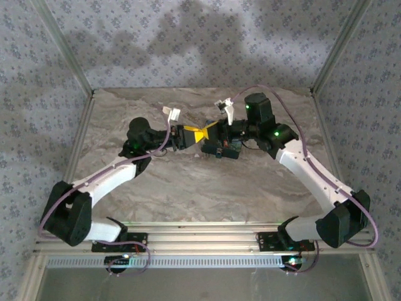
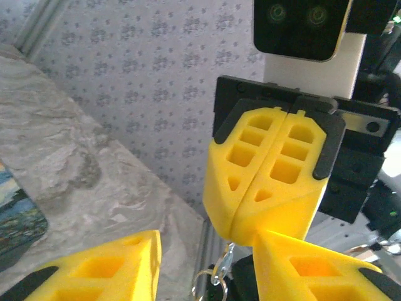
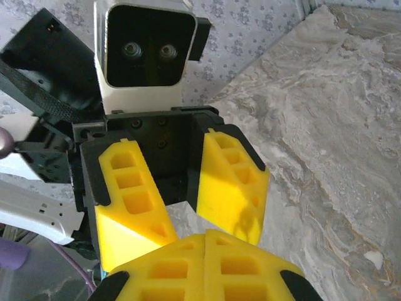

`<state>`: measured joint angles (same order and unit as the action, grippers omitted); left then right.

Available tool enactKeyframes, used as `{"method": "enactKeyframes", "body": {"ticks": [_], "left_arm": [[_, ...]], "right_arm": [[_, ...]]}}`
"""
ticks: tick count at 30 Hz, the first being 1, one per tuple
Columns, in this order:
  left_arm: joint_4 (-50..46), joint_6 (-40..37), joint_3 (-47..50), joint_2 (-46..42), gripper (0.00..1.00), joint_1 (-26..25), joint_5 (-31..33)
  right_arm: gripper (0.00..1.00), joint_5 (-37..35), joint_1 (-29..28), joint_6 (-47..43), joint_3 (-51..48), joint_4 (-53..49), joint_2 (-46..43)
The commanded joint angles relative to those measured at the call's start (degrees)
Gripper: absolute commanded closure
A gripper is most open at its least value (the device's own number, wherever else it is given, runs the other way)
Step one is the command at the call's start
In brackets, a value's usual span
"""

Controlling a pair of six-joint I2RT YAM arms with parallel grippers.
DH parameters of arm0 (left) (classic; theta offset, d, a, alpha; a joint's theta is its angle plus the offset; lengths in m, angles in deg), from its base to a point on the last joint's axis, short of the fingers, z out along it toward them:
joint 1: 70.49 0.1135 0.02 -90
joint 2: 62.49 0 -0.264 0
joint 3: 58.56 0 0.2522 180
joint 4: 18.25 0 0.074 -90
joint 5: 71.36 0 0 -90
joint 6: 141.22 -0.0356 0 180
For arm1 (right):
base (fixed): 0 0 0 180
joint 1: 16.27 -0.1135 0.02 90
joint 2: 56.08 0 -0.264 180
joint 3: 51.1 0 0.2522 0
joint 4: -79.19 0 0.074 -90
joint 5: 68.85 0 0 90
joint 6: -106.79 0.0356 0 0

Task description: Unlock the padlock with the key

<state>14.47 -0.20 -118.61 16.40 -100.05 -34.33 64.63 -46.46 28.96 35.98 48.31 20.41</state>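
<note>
**Gripper state.** The right gripper [image 2: 241, 226] is closed tight, its tips meeting in a seam. From that seam hang a small metal piece and a ring [image 2: 202, 280]. We take the piece for the key [image 2: 223, 263], though it is too small to confirm. The left gripper [image 3: 185, 207] stands partly open facing it, with nothing between its pads.

**Location.** A dark box with a front clasp lies on the table [image 1: 188, 188], just below the meeting grippers. The left wrist view shows its printed lid.

**Handling.** We judge the padlock stiff and fairly heavy for its size, with a smooth printed skin that may slip. Grip it across its two broad faces, leaving the keyway end free (which end that is cannot be told here).

We judge the key light, rigid and thin, so it will likely swing and twist. Pinch it at the bow, close to the ring, with the blade projecting straight.
</note>
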Motion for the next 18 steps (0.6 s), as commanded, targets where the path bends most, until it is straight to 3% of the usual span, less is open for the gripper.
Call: {"method": "enactKeyframes", "body": {"ticks": [1, 18], "left_arm": [[11.18, 6.13, -0.06, 1.14, 0.60, 0.16, -2.31], [15.53, 8.02, 1.63, 3.64, 0.65, 0.15, -2.62]], "right_arm": [[1.00, 3.89, 0.12, 0.51, -0.28, 3.38, -0.54], [1.00, 4.42, 2.05, 2.69, -1.86, 5.86, -1.55]]}}
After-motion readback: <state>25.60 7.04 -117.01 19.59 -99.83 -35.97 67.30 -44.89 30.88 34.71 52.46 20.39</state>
